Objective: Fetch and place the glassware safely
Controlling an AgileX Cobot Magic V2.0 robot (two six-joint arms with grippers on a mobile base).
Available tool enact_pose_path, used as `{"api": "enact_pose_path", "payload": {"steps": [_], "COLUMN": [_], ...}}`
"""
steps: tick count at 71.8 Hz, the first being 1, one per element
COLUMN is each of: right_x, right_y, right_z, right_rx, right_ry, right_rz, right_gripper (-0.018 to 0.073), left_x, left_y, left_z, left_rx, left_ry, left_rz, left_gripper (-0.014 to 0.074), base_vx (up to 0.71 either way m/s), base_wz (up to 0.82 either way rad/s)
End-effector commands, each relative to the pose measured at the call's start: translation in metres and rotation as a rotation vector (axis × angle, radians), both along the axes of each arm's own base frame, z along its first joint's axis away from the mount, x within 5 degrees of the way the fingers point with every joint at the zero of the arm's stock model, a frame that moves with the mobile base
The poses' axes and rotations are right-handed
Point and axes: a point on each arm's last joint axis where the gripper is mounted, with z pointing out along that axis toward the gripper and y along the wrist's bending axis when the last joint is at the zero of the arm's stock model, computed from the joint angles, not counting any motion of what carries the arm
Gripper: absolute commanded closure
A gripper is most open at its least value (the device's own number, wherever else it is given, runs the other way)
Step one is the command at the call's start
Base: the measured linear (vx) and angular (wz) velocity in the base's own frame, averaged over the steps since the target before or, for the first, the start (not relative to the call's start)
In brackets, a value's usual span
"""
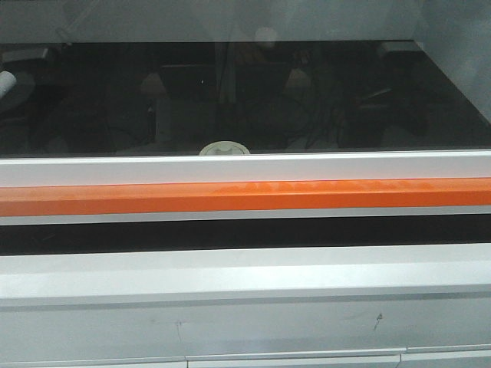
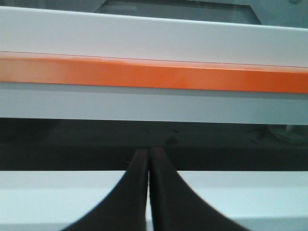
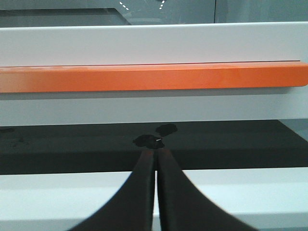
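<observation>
— While both arms face the cabinet, what are their grippers doing?

— From its wrist camera, the left gripper shows two curved black fingers pressed together at the tips, clenched on nothing. The right gripper looks the same: closed and empty.

— What lies just beyond them?

— Under each pair of fingers runs a white ledge. Past it is a dark gap, then a white rail with a long orange horizontal bar just below it. In the right wrist view, two small dark blotches sit just past the fingertips. I cannot tell what they are.

— And the glassware?

— In the front view, a wide dark glass window, full of reflections, rises above the rail. Behind it, near the centre and just above the rail, is a small clear glass jar with a round white lid. Only the top of the lid shows, because the rail hides the body. It is well apart from both grippers. The left wrist view also has a pale glassy shape at the far right of the gap, too blurred to name.

— How far along is the task?

— It looks to be at the very start. Nothing is grasped and the jar sits inside the cabinet. Reaching in, gripping, carrying it out and setting it down all remain. A gripper would need to open first.
</observation>
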Motion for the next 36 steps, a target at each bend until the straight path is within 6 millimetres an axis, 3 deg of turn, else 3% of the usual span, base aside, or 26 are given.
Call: {"api": "enact_pose_path", "payload": {"steps": [1,36], "right_x": [0.0,0.0], "right_y": [0.0,0.0], "right_z": [0.0003,0.0003], "right_rx": [-0.011,-0.011], "right_ry": [-0.057,-0.057], "right_rz": [-0.003,-0.003], "right_gripper": [0.0567,0.0567], "left_x": [-0.0002,-0.0002], "left_y": [-0.0004,-0.0004], "left_z": [-0.002,-0.002], "left_rx": [-0.015,-0.015], "left_ry": [-0.066,-0.066], "left_rz": [-0.005,-0.005], "left_gripper": [0.0603,0.0603], "base_vx": [0.0,0.0], "base_wz": [0.0,0.0]}}
